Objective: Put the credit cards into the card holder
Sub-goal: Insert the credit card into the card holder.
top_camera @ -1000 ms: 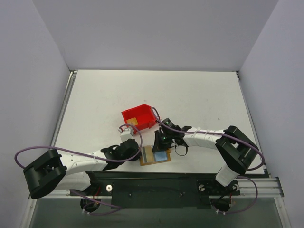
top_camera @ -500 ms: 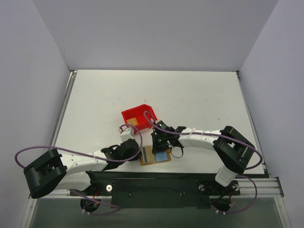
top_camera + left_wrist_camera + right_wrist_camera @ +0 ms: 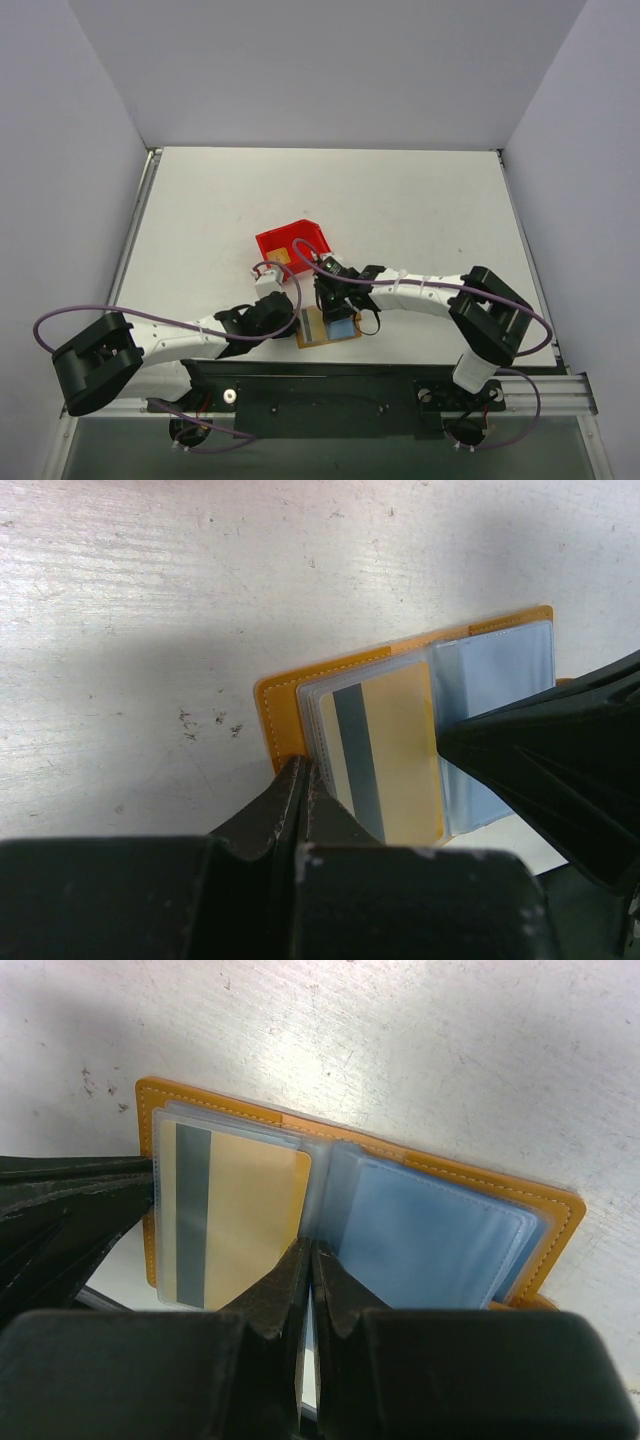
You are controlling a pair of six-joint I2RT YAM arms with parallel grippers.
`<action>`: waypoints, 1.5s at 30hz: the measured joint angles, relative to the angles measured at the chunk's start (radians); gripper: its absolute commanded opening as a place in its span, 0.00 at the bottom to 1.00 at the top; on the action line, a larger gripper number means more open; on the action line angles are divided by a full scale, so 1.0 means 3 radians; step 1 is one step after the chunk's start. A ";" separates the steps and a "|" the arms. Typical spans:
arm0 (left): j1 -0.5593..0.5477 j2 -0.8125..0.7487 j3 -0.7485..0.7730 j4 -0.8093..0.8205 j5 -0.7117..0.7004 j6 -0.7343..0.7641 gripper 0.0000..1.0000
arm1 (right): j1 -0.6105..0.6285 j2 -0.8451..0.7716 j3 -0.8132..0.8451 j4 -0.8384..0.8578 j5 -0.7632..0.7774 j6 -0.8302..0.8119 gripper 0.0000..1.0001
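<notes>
The card holder (image 3: 345,339) lies open near the table's front edge, orange-tan with a light blue panel (image 3: 430,1240) on its right half. A golden credit card (image 3: 250,1210) with a grey stripe sits in a clear sleeve on its left half and also shows in the left wrist view (image 3: 400,750). My left gripper (image 3: 300,772) is shut, its tips at the holder's left edge (image 3: 272,710). My right gripper (image 3: 311,1252) is shut, its tips at the middle fold by the card's right edge. Its fingers (image 3: 540,765) show in the left wrist view.
A red plastic bin (image 3: 290,247) stands just behind the holder, with a small tan piece (image 3: 283,256) inside it. Both arms meet over the holder. The black mounting rail (image 3: 320,385) runs right in front of it.
My right gripper has turned a little at the holder's middle. My left gripper has stayed at the holder's left edge.
</notes>
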 measured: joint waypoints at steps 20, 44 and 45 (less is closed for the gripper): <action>0.0000 0.0005 0.0004 0.0000 0.0000 0.0001 0.00 | 0.0070 0.0127 0.0086 0.0056 -0.0263 -0.0088 0.00; 0.0000 0.0005 0.0004 0.0000 0.0000 0.0000 0.00 | 0.0050 -0.0013 0.0032 -0.0098 -0.0019 -0.0084 0.00; 0.0000 0.0005 0.0004 0.0000 0.0000 0.0001 0.00 | 0.0051 -0.0013 0.0042 -0.0113 -0.0009 -0.0085 0.00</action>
